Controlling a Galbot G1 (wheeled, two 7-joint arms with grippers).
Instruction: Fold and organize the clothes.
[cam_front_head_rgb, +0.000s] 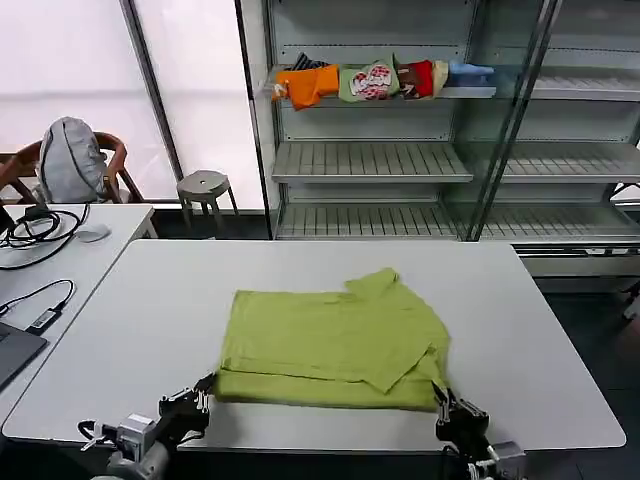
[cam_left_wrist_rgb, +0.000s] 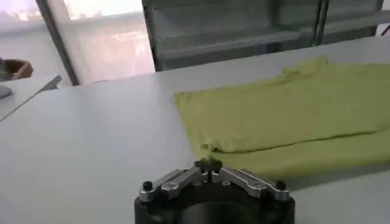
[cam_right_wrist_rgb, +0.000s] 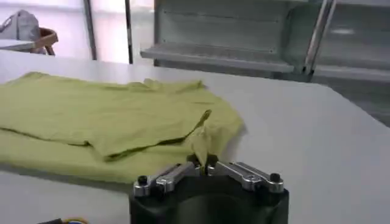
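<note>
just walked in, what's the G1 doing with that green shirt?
It is partway through folding it. The lime-green T-shirt lies on the white table, already folded over itself, plain side up. The left claw is shut on the shirt's near left corner, and the right claw is shut on the near right corner. Both sit at the table's front edge. Other folded garments sit in a row on the shelf behind.

The T-shirt (cam_left_wrist_rgb: 292, 115) runs off the left wrist view's edge, its print is hidden, and the laptop (cam_front_head_rgb: 12, 352) is cropped.
</note>
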